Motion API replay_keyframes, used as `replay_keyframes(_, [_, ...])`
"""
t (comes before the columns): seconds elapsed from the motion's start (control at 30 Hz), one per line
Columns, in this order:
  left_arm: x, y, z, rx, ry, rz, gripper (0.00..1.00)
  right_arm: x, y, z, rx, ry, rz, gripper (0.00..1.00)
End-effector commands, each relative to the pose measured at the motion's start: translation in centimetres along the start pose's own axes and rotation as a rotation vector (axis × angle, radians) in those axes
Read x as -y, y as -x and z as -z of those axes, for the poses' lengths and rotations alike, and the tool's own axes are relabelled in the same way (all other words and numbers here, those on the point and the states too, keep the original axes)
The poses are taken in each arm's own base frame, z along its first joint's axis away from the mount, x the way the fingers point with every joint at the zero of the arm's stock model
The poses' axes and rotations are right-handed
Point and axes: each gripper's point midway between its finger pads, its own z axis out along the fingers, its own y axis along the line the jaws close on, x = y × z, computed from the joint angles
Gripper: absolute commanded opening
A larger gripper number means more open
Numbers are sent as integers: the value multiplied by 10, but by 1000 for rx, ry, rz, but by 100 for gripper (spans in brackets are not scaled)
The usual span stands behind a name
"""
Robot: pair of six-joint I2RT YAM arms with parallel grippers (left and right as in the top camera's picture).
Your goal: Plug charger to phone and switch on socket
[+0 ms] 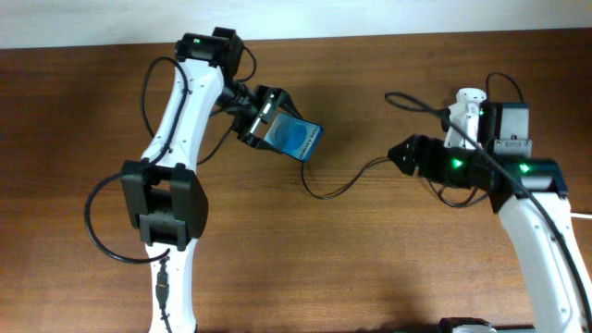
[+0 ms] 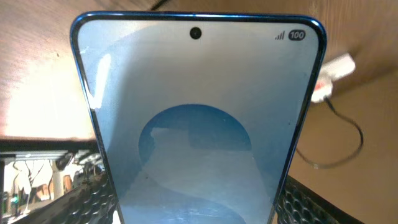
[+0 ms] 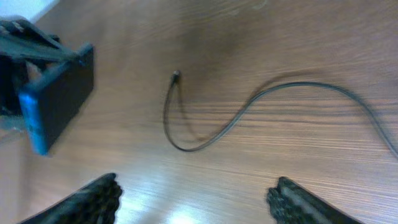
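Observation:
My left gripper (image 1: 264, 123) is shut on the phone (image 1: 298, 137) and holds it tilted above the table at the back centre. In the left wrist view the phone's blue screen (image 2: 199, 124) fills the frame between my fingers. The thin black charger cable (image 1: 347, 182) lies curved on the wood, its tiny plug (image 3: 176, 74) free on the table a little right of the phone (image 3: 56, 102). My right gripper (image 1: 400, 154) is open and empty, hovering over the cable's right part (image 3: 261, 96). The white socket (image 1: 465, 113) shows at the back right, partly hidden by my right arm.
The socket also shows small in the left wrist view (image 2: 333, 74). Thick black robot cables (image 1: 106, 236) (image 1: 416, 102) loop beside the left arm and behind the right arm. The wooden table (image 1: 351, 268) spreads in front.

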Motion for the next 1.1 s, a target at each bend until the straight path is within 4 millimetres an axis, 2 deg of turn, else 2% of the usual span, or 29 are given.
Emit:
replay_keyframes(0.0, [5,1,-8,105,33,60,0,-26,5,-12,-52,162,-108,77])
replay_keyframes(0.17, [3,-5,-21,150,75,135,0,-42,13,-34,-80,247,-137,73])
replay_keyframes(0.37, [3,-8,-24,150,76,193,0,-83,9,-51,-72,309,-20,72])
replay_keyframes(0.6, [3,-8,-24,150,74,198,0,-89,0,-68,-67,199,-170,72])
replay_keyframes(0.83, [8,-15,-31,146,71,167,0,-94,-12,-80,-83,156,-191,72])
replay_keyframes(1.07, [14,-28,-45,140,78,118,0,-89,-19,-96,-134,146,-222,71])
